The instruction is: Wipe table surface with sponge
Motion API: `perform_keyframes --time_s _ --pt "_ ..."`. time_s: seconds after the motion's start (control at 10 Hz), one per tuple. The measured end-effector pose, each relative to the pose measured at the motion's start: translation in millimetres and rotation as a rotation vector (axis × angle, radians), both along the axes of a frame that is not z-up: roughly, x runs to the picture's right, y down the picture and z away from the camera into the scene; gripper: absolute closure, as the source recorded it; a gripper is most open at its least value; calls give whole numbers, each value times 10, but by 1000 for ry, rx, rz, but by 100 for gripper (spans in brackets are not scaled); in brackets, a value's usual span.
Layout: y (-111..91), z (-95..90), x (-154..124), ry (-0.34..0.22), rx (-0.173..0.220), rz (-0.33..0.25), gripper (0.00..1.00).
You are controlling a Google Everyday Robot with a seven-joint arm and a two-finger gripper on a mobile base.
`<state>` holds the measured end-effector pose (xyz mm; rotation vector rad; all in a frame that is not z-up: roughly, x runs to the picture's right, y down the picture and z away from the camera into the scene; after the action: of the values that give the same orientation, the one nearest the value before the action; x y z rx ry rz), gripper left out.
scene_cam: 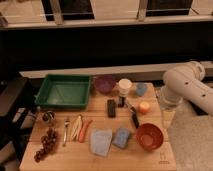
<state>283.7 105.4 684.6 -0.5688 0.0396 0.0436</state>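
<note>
The sponge [121,137], a small mid-blue block, lies near the front edge of the table surface [65,161], between a pale blue-grey cloth [101,141] and an orange bowl [149,136]. My white arm [185,87] bends beside the table's right end, level with its far half and well away from the sponge. The gripper itself is in view, pointing down at the arm's end. Nothing touches the sponge.
A green tray [63,103] fills the back left. Behind the sponge are a purple bowl [105,84], a white cup [124,86], a black block [111,107] and a small orange thing [144,107]. Grapes [46,145], a fork [66,131] and a carrot [85,130] lie front left.
</note>
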Motion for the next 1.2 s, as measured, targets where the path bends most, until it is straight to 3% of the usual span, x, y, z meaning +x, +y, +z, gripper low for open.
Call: perform_keyframes --time_s 1.2 --pt "0 -6 -30 -15 -1 -7 0"
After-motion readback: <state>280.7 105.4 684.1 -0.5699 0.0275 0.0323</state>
